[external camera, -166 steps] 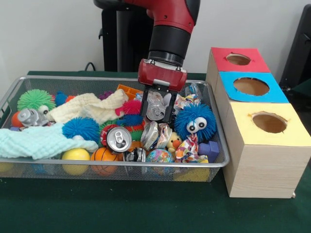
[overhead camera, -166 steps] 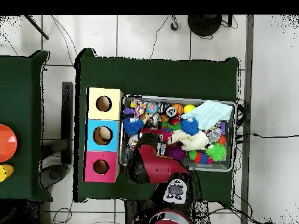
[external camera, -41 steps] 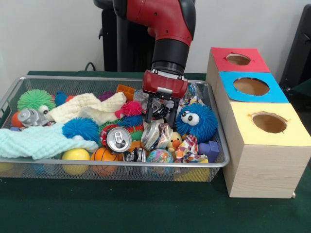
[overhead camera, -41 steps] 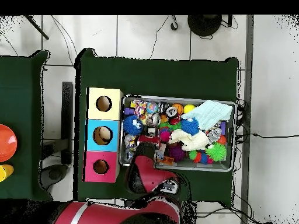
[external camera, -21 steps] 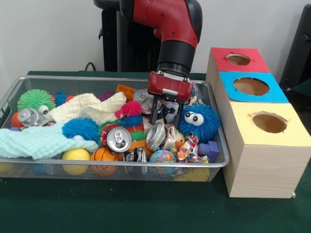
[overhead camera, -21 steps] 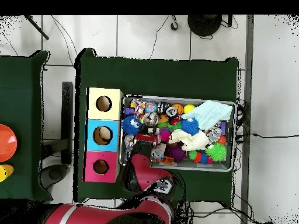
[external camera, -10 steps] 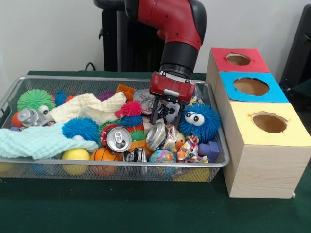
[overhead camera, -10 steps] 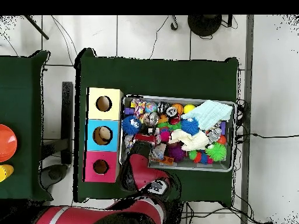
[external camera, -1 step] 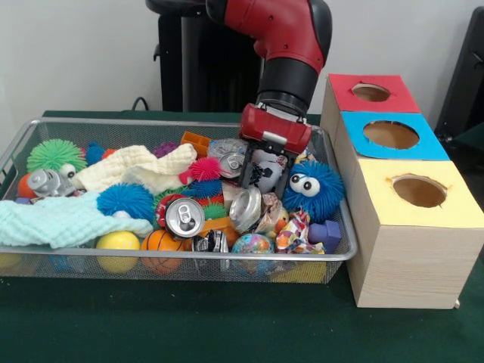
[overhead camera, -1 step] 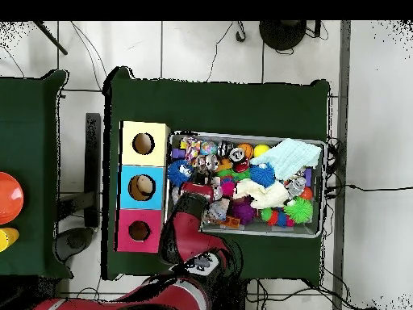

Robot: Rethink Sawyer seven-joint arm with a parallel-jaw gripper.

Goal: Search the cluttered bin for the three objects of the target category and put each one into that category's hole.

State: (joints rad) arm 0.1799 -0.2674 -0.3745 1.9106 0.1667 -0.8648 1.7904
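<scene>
Black-and-white toy soccer ball sits in the wire bin (external camera, -1 step: pixel 151 258) toward its right end, directly under the gripper (external camera, -1 step: pixel 262 187). Can't tell from either view whether the claw is clamped on it or just straddling it.

Step in hand, my read: pick phase, claw down in the clutter, nothing lifted clear yet. The target category isn't stated, so whether this item qualifies is a guess.

Around it, front view, clock from the gripper:
- 10 o'clock: flattened silver can (external camera, -1 step: pixel 229 160), just beside the claw
- 7 o'clock: another crushed can (external camera, -1 step: pixel 246 209), tilted on the pile
- 3 o'clock: blue fuzzy toy (external camera, -1 step: pixel 316 189) with googly eyes, touching or nearly so
- 8 o'clock, further off: upright can (external camera, -1 step: pixel 185 217), top facing the camera

The boxes stand outside the bin at 3 o'clock – red box (external camera, -1 step: pixel 344 94), blue box (external camera, -1 step: pixel 355 147), yellow box (external camera, -1 step: pixel 378 208) – with one hole in each top.

Next move needs a confirmed grip, a straight lift clear of the bin rim without dragging the fuzzy toy, then a traverse to the matching hole.
</scene>
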